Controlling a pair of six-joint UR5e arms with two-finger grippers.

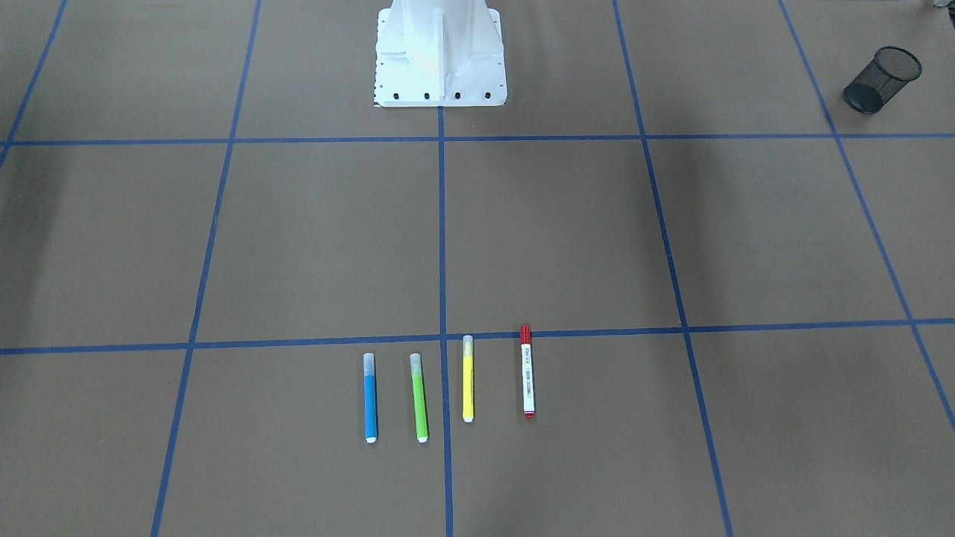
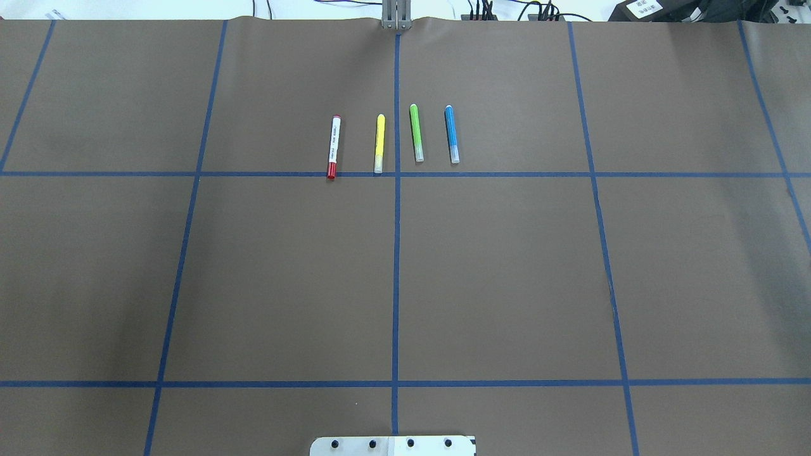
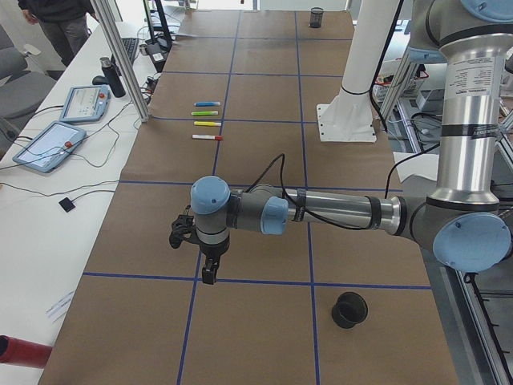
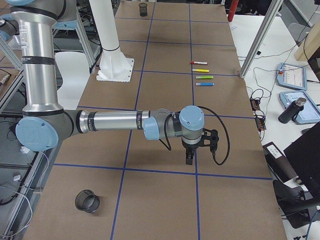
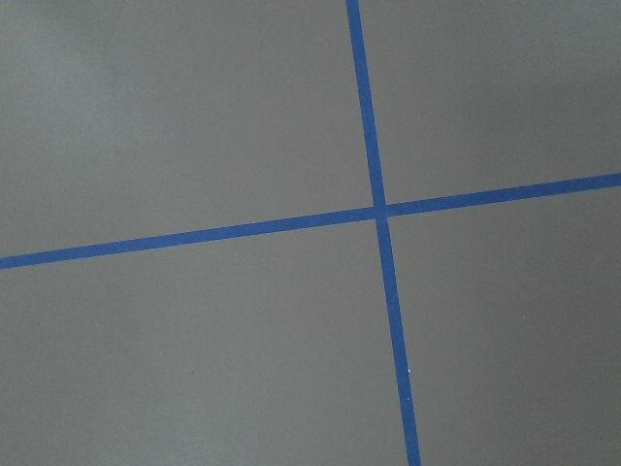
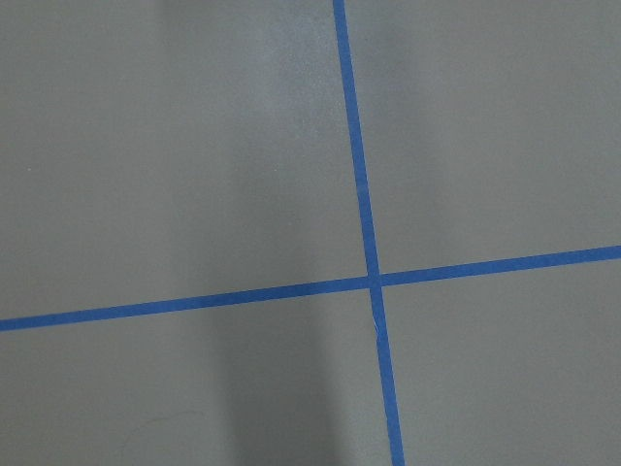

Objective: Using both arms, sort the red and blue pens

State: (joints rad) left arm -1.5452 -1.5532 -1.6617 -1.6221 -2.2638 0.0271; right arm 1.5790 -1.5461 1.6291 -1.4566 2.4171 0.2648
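Whether the fingers of the left gripper (image 3: 209, 275) and the right gripper (image 4: 189, 159) are apart or closed cannot be told, since each black two-finger gripper shows only in a side view, pointing down over the brown paper-covered table (image 2: 507, 285). The silver-and-grey left arm (image 3: 337, 212) and right arm (image 4: 115, 121) reach out level to either side of the white metal pedestal (image 1: 440, 60). Straight out from that pedestal four pens lie side by side, apart, caps toward it: the white-barrelled red-capped pen (image 2: 333, 147) on the pedestal's left, its cap on a blue tape line (image 2: 507, 174), then a yellow marker (image 2: 379, 144), a green marker (image 2: 416, 133) and the blue-barrelled pale-capped pen (image 2: 451, 134) on its right.
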